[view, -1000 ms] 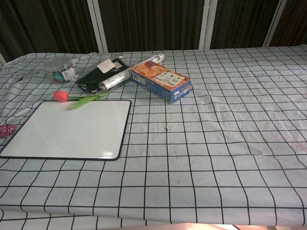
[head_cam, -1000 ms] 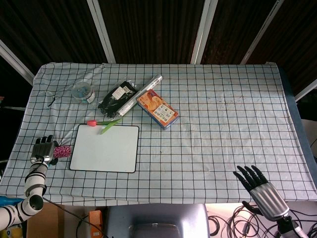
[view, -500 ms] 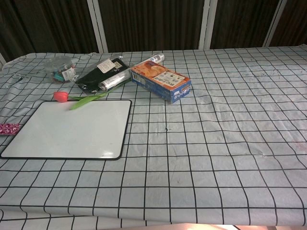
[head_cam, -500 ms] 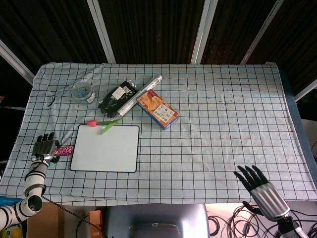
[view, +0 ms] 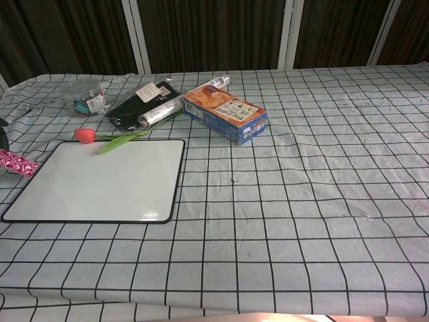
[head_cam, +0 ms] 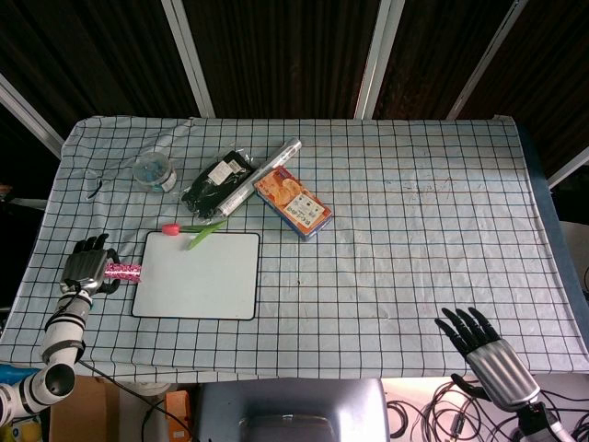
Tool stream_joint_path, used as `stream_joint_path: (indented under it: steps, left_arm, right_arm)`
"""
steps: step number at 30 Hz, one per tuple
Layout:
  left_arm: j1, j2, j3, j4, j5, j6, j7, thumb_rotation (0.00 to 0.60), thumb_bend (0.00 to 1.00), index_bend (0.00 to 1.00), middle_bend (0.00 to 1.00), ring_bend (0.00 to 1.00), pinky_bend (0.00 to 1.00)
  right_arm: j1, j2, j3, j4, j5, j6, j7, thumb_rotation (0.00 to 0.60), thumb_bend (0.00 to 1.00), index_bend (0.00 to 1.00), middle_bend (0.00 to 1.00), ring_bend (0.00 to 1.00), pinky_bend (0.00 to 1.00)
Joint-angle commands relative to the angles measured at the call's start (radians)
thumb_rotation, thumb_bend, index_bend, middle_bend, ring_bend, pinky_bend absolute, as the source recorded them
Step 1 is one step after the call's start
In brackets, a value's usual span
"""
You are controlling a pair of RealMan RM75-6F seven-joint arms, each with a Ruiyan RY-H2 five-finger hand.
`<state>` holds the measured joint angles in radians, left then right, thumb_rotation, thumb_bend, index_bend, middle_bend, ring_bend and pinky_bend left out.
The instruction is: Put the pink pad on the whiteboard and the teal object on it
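while the first step of the task is in hand, the items stand as follows.

item: left hand, at the left edge of the counter, fingers grasping the pink pad; the pad juts toward the whiteboard, just beside its left border and not yet over it. in the chest view the pad shows tilted, apparently clear of the cloth.

item: right hand, near the front right corner, released, fingers spread, holding nothing.

item: clear tub at the far left, with teal pieces inside; judged the likely teal object, though too small to tell for certain.

item: tulip, its leaf lying over the whiteboard's top edge.

next move, by judgement: carry the pad rightward over the white surface, lower it flat, let go. the teal object is untouched.
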<state>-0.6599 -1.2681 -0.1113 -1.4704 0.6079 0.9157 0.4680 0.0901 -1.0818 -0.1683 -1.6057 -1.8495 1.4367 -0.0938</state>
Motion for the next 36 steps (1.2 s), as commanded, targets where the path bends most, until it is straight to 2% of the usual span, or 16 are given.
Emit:
stream_joint_path:
  steps: [1,9,14,24,26,32,36]
  left_arm:
    - [0.001,0.018,-0.016,-0.023,0.015,0.014,-0.021,0.6,0.34,0.46,0.04,0.0,0.07]
    - [0.015,0.033,-0.033,-0.055,0.065,-0.006,-0.102,0.6,0.34,0.46,0.04,0.0,0.08]
    - [0.002,-0.025,-0.035,-0.015,0.091,-0.042,-0.137,0.6,0.33,0.45,0.04,0.0,0.08]
    - [-0.05,-0.147,-0.022,0.0,0.104,-0.014,-0.062,0.6,0.3,0.42,0.03,0.0,0.09]
    - [-0.054,-0.162,-0.021,-0.002,0.102,-0.003,-0.051,0.6,0.3,0.38,0.02,0.0,0.09]
    - [-0.061,-0.169,-0.014,-0.003,0.073,-0.002,-0.026,0.6,0.3,0.08,0.0,0.0,0.09]
    - [-0.058,-0.144,0.0,-0.027,0.06,-0.007,-0.013,0.6,0.3,0.0,0.0,0.0,0.09]
  right_arm:
    - [0.0,0.002,0.001,0.0,0.001,0.002,0.003,0.6,0.17,0.0,0.0,0.0,0.0]
    - [-0.001,0.001,0.0,0.002,-0.001,0.004,0.004,0.6,0.17,0.0,0.0,0.0,0.0]
    - [0.001,-0.002,-0.001,0.0,-0.002,-0.005,-0.005,0.6,0.17,0.0,0.0,0.0,0.0]
    - [0.001,0.0,0.001,0.002,0.006,-0.006,-0.001,0.6,0.17,0.0,0.0,0.0,0.0]
    - [0.0,0.002,0.001,0.003,0.006,-0.004,0.004,0.6,0.17,0.0,0.0,0.0,0.0]
    - [-0.002,0.004,-0.001,0.007,0.002,0.003,0.01,0.6,0.17,0.0,0.0,0.0,0.0]
    - [-0.004,0.005,-0.002,0.01,0.0,0.008,0.014,0.6,0.17,0.0,0.0,0.0,0.0]
